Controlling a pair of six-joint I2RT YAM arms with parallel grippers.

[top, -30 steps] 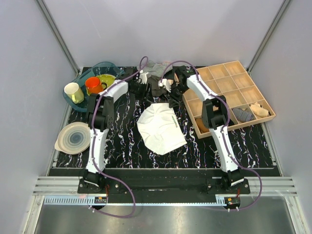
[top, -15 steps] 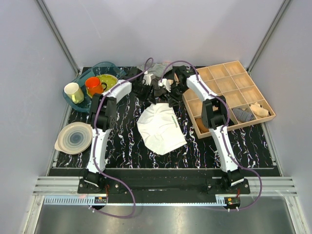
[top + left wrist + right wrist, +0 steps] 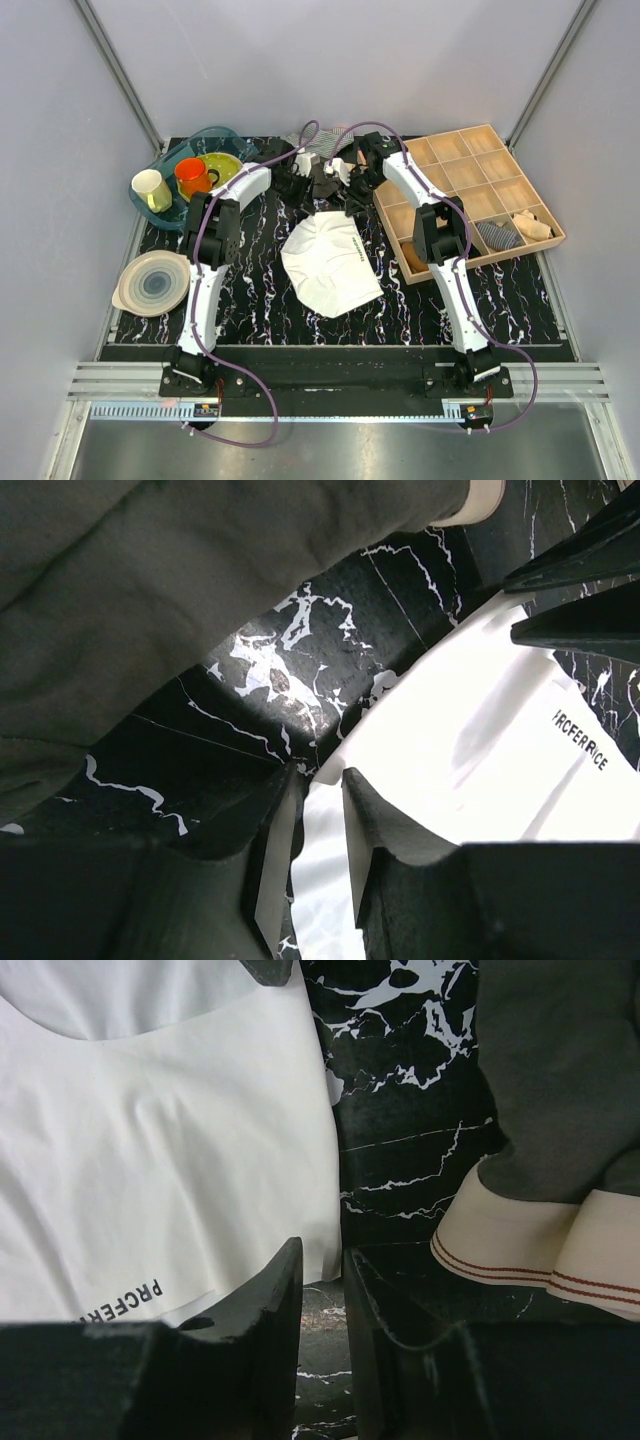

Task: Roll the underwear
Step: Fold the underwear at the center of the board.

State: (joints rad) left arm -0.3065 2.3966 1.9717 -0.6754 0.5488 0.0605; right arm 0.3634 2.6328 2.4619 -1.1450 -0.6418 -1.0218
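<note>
White underwear (image 3: 328, 262) lying flat mid-frame, left gripper (image 3: 318, 792) closing on its top edge, right gripper (image 3: 322, 1275) nearly closed at its corner, can't tell if it's gripping, dark grey garment (image 3: 560, 1080) sitting top centre.

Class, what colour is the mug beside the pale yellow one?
Orange mug, clearest in the top view.

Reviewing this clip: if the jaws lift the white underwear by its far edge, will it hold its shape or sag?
The underwear would probably sag: it lies flat and thin on the table, with soft creases showing in the right wrist view. It looks light, so a pinch at the edge should carry it. It may slide easily on the glossy surface, though a push could bunch it up.
</note>
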